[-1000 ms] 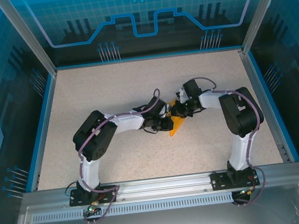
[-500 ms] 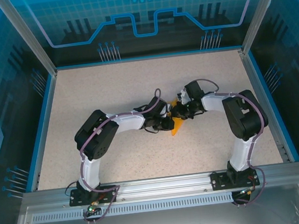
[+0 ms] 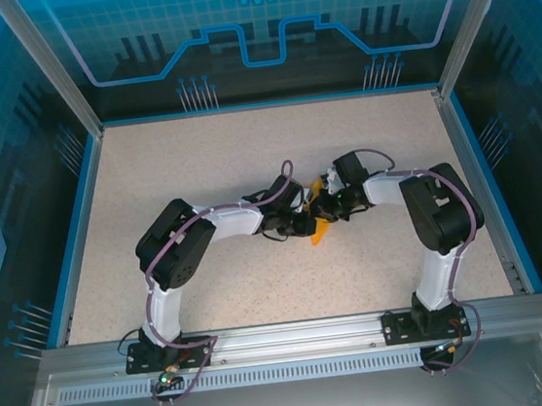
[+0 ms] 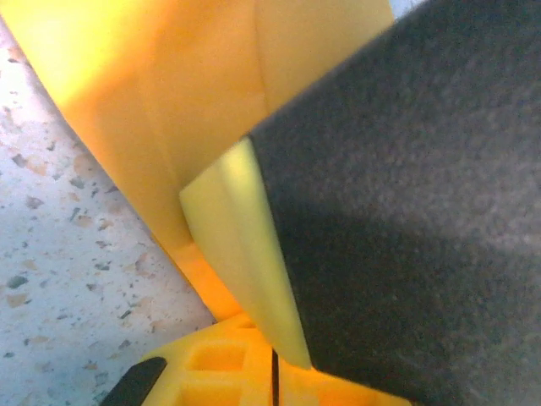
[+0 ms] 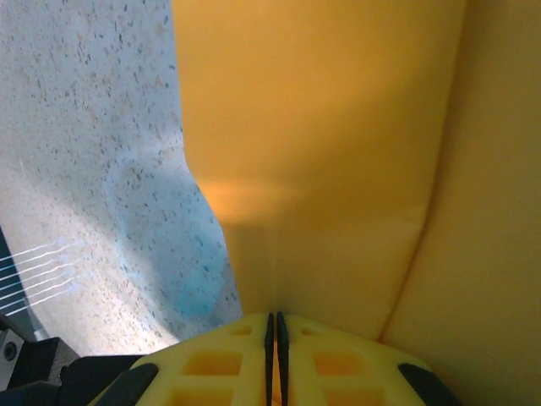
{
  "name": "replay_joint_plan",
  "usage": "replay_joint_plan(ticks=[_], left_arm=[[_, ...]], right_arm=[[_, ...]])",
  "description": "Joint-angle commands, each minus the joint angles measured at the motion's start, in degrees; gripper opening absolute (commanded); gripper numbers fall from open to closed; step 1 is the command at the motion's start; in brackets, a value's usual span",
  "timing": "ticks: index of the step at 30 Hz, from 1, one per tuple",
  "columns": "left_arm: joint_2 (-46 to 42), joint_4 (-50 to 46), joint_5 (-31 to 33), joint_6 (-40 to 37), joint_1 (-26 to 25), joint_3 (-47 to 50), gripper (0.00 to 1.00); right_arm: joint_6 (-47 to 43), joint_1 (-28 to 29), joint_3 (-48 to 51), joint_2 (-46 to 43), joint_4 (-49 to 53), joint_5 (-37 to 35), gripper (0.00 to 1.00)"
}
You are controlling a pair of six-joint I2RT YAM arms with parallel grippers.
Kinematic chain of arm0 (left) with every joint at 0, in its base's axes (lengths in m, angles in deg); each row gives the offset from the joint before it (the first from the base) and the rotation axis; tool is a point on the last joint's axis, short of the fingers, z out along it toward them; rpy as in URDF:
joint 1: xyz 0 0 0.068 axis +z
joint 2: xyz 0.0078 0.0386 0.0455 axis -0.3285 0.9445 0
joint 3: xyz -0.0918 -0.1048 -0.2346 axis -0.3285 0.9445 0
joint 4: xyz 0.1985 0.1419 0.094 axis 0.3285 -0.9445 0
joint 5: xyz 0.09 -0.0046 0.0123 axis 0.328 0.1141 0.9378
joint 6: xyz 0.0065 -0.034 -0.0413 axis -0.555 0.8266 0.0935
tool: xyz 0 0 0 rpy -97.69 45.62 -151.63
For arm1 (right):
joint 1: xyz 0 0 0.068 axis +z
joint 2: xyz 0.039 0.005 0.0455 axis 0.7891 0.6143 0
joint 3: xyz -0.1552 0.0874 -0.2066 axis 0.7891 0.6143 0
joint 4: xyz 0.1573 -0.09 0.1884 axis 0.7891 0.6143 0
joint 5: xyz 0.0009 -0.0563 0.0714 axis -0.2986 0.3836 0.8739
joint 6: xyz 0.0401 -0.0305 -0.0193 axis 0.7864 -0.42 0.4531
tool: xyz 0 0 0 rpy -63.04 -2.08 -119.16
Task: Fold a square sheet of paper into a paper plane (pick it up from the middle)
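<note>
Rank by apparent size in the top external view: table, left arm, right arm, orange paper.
1. table
2. left arm and right arm: about alike, so not ranked against each other
3. folded orange paper: only a sliver shows

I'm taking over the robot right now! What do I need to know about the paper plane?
Left end effector: shut, pinching the paper.
Right end effector: slightly open at the same paper from the other side.
Paper: between them around the middle of the table.
Done: paper gripped, some creases visible.
Left: the remaining folds; it doesn't look like a finished plane yet.
</note>
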Motion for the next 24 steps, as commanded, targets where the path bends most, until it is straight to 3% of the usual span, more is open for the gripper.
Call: replay_joint_plan(ticks=[1, 13, 24], left_arm=[[4.32, -8.46, 5.99, -2.98, -0.38, 1.52, 0.07], [5.51, -13.30, 12.07, -6.74, -1.84, 1.91, 0.06], [5.79, -14.05, 13.31, -7.78, -2.25, 3.01, 0.05]], right_arm=[[-2.46, -0.06, -2.11, 2.25, 3.31, -6.50, 0.13], [-2.69, -2.45, -6.49, 3.78, 5.26, -10.63, 0.12], [-2.75, -4.71, -11.14, 6.89, 5.56, -10.41, 0.11]])
